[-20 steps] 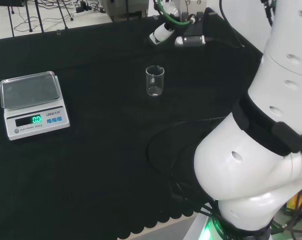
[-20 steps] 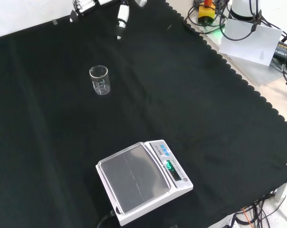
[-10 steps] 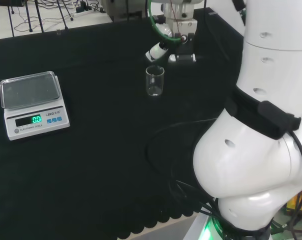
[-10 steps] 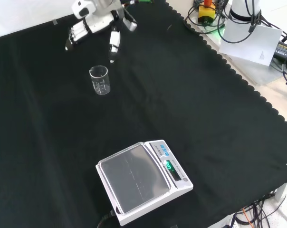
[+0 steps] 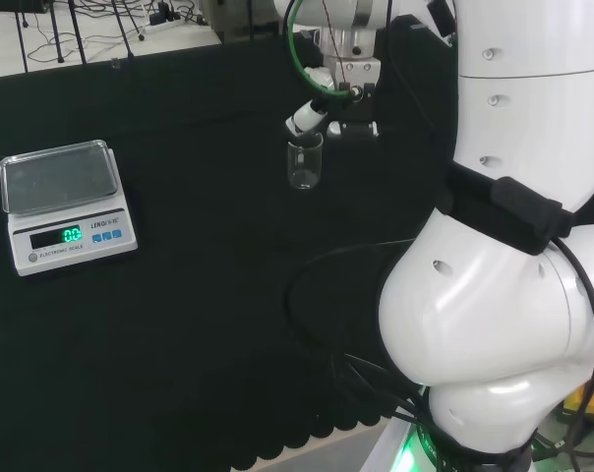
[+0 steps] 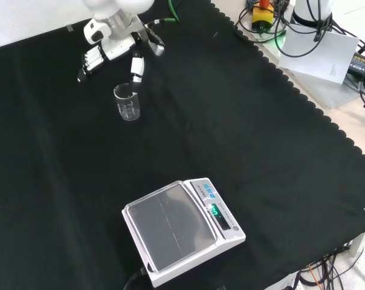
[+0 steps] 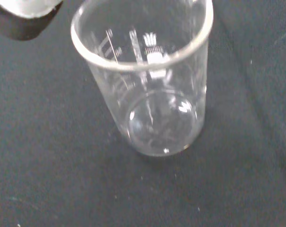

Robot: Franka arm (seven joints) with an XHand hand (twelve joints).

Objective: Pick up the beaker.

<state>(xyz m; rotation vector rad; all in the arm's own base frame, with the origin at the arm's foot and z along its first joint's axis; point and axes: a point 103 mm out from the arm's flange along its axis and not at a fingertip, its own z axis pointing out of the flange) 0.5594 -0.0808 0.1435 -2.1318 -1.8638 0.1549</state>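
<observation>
Clear glass beaker (image 6: 127, 103) upright and empty on the black cloth (image 6: 243, 139), mouth up, printed scale on its wall, well apart from the scale (image 6: 181, 231) that sits toward the near edge in the front view. Seen close through the wrist camera as an open rim with a bare bottom (image 7: 147, 85), nothing inside and nothing touching the wall. Hand (image 6: 113, 48) poised just above and beyond the beaker in the front view, fingers spread apart and pointing down, one fingertip (image 6: 135, 68) at or just over the rim, the rest of the fingers (image 6: 89, 60) held out to the beaker's other side. Spread posture judged to leave a gap wide enough for the beaker to pass between thumb and fingers. In the head view, hand (image 5: 326, 98) directly behind the beaker (image 5: 305, 163), one finger reaching down to its rim. No finger curled round the glass; beaker resting on the cloth, lift not yet begun. Approach stage of the grasp, by this reading: descent around the wall and closing yet to come. Risk judged: a fingertip catching the rim and tipping the light glass.
</observation>
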